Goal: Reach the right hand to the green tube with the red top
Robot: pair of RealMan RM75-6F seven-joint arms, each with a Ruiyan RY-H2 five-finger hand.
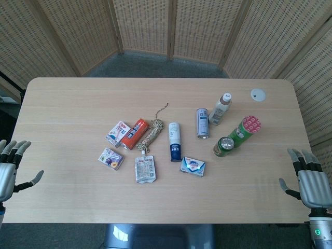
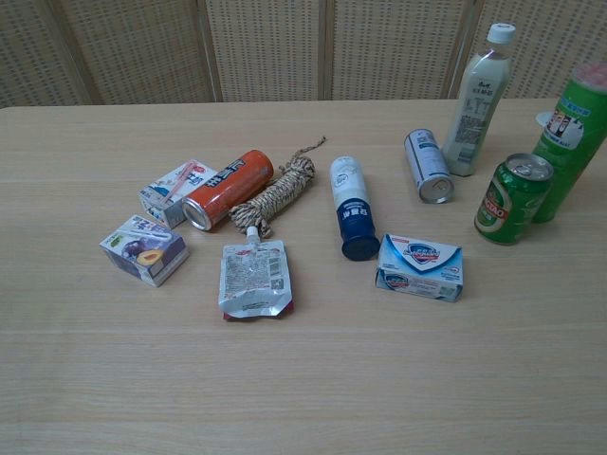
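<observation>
Two hands flanked the bench; the right hand (image 1: 312, 182), fingers apart and empty, was nearer the green tube (image 1: 244, 131). The tube stood upright, up-left of that hand, beside the green can (image 1: 224, 147).

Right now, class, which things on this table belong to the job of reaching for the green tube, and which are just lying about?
Part of the job:
green tube with the red top
right hand, open at the table's right edge

Just lying about:
green can
silver can
pale bottle
blue and white bottle
soap packet
rope
orange can
pouch
</observation>
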